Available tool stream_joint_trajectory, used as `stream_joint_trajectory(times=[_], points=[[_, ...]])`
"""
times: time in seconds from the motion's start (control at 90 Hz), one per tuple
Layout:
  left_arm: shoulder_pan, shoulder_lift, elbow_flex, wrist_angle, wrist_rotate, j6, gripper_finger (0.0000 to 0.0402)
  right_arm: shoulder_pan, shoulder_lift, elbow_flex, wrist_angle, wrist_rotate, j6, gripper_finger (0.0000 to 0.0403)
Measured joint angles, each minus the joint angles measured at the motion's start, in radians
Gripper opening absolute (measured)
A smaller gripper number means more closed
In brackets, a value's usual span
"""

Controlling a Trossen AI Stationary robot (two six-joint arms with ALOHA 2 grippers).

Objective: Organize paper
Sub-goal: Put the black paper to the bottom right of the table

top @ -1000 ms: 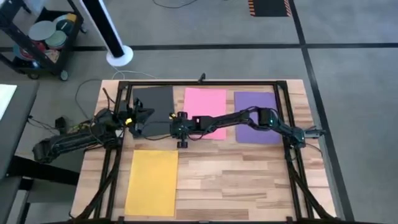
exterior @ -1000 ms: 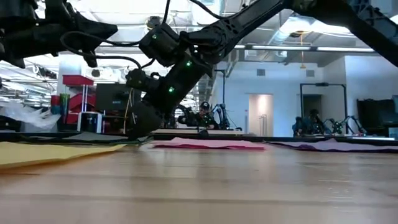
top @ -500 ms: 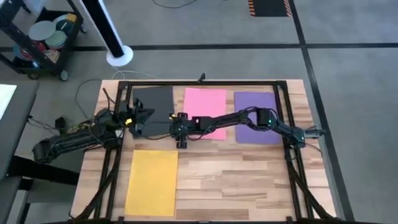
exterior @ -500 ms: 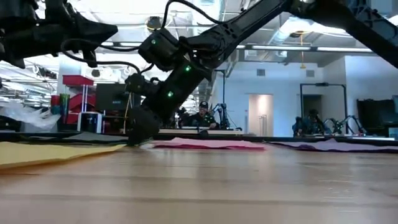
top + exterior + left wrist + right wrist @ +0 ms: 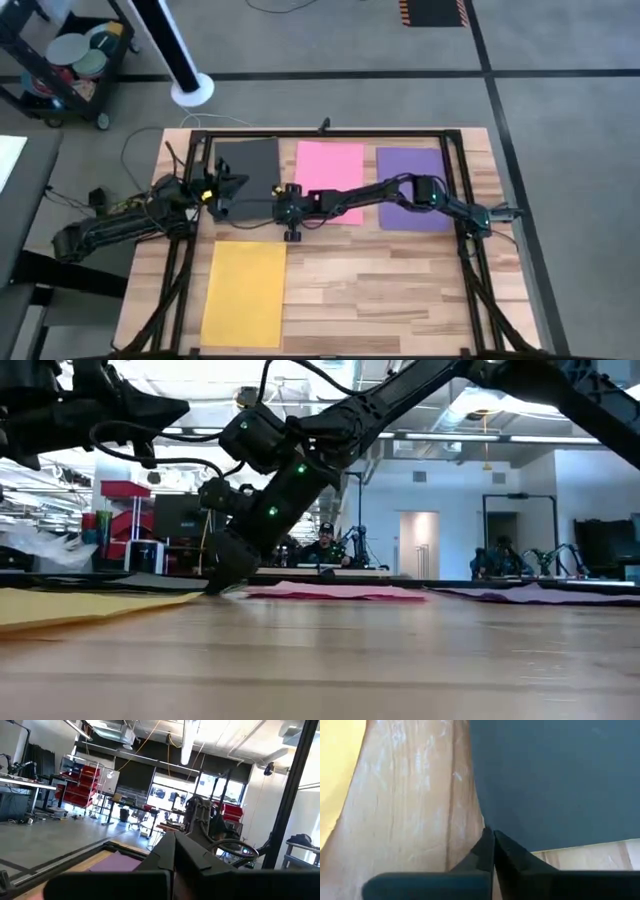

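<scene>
The black paper (image 5: 245, 170) lies flat at the table's far left, with the pink paper (image 5: 330, 178) and the purple paper (image 5: 412, 190) to its right and the yellow paper (image 5: 245, 292) near the front. My right gripper (image 5: 493, 834) reaches across from the right, shut, with its tips down at the black paper's near right corner (image 5: 481, 826). My left gripper (image 5: 223, 190) hangs shut above the black paper's left part, touching nothing. My right gripper has its shut fingertips (image 5: 487, 840) at the black paper's near right corner, slanting down from the table's right. In the low view its tip (image 5: 218, 586) is down at the table top. The paper lies flat; whether the tips press on it, I cannot tell.
A black metal frame (image 5: 330, 133) runs round the table's far and side edges. Bare wood (image 5: 380, 300) fills the near right. Beyond the table's far left stand a cart (image 5: 70, 60) and a white pole base (image 5: 192, 90). A person (image 5: 325, 545) sits in the room behind.
My right gripper has come down a little and toward the table's left, ending with its tip at the table top by the black paper's near right corner. The papers have stayed where they were.
</scene>
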Motion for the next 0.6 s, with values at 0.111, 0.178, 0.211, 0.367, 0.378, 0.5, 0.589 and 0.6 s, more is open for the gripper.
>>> stream_joint_trajectory(times=[0.111, 0.178, 0.211, 0.367, 0.378, 0.5, 0.589, 0.6], points=[[0.0, 0.0, 0.005, 0.001, 0.019, -0.003, 0.0, 0.004, 0.001, 0.041, -0.049, 0.0, -0.007, 0.0005], [0.0, 0.0, 0.007, 0.004, 0.045, -0.011, 0.0, 0.008, 0.001, 0.072, -0.076, 0.0, -0.009, 0.0002], [0.0, 0.0, 0.008, 0.008, 0.056, -0.017, 0.0, 0.008, 0.001, 0.091, -0.093, 0.0, -0.012, 0.0002], [0.0, -0.001, 0.012, 0.033, 0.076, -0.04, 0.0, 0.015, 0.001, 0.192, -0.232, 0.0, -0.058, 0.0001], [0.0, -0.001, 0.012, 0.033, 0.076, -0.041, 0.0, 0.016, 0.001, 0.2, -0.244, 0.0, -0.058, 0.0001], [0.0, -0.001, 0.013, 0.058, 0.098, -0.049, 0.0, 0.035, 0.001, 0.286, -0.411, -0.001, -0.061, 0.0], [0.0, -0.001, 0.015, 0.067, 0.1, -0.056, 0.0, 0.057, 0.001, 0.357, -0.556, -0.004, -0.068, 0.0], [0.0, -0.001, 0.015, 0.066, 0.1, -0.056, 0.0, 0.06, 0.001, 0.365, -0.574, -0.004, -0.07, 0.0]])
